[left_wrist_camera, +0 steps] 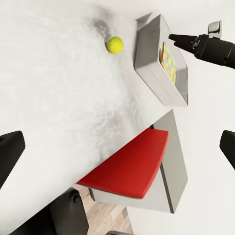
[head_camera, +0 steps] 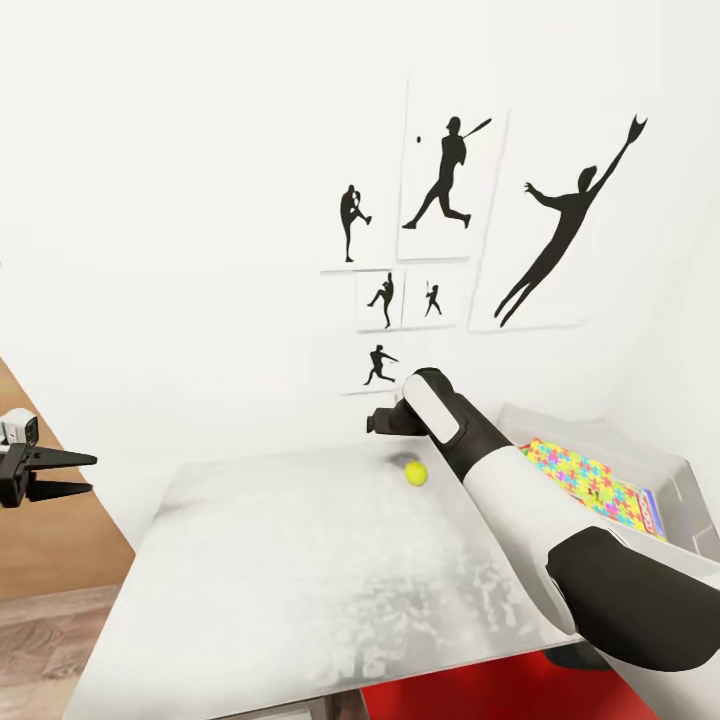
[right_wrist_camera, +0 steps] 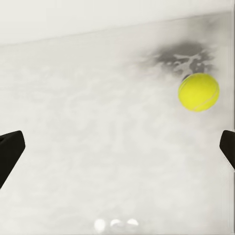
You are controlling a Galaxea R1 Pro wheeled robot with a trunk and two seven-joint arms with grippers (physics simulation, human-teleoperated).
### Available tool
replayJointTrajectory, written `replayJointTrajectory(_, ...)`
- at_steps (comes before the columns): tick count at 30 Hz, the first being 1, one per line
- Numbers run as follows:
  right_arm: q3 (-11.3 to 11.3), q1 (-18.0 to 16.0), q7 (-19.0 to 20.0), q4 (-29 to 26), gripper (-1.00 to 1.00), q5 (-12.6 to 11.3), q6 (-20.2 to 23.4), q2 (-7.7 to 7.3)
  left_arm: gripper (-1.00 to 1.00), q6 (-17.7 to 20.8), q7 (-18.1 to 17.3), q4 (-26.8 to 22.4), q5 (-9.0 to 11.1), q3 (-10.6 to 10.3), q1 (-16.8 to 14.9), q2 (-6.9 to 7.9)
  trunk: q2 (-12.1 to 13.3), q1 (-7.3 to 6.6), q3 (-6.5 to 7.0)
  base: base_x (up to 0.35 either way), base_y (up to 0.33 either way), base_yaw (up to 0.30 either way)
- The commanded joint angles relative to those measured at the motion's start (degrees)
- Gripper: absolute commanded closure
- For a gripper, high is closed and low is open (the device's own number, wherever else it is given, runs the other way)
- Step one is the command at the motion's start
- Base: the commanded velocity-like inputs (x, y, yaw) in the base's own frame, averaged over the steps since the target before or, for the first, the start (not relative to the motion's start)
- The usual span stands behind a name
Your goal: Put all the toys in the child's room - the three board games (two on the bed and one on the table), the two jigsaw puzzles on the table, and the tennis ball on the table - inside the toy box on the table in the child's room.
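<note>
The pale grey table carries the tennis ball and, apparently, the toy box.

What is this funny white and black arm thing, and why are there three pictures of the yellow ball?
It is a robot with two arms, drawn inside a computer game world. The big picture comes from a camera on its head, looking down at a pale grey table top. The other two come from small cameras near each arm's claw, so you see the same place from three spots.

The right claw hangs just above the table with its black fingers spread wide, next to the small yellow-green tennis ball. The left claw waits off to the side, open too. Neither one holds anything.

Beside the ball stands a light grey tray-like toy box. A colourful jigsaw puzzle sheet already lies inside it. The ball is not in yet.
</note>
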Motion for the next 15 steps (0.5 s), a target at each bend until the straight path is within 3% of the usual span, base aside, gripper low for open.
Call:
replayJointTrajectory(1, 0.18, -0.07, -0.58, -0.04, -1.00, -0.60, 0.05, -0.03, -1.00, 0.23, -0.23, 0.05, 0.18, -0.41, -0.26, 0.08, -0.14, 0.05, -0.14, 0.041, -0.037, 0.001)
replayJointTrajectory(15, 0.13, -0.07, -0.58, -0.04, -1.00, -0.60, 0.05, 0.02, -1.00, 0.23, -0.23, 0.06, 0.17, -0.41, -0.26, 0.13, -0.14, 0.05, -0.14, 0.006, -0.005, 0.000)
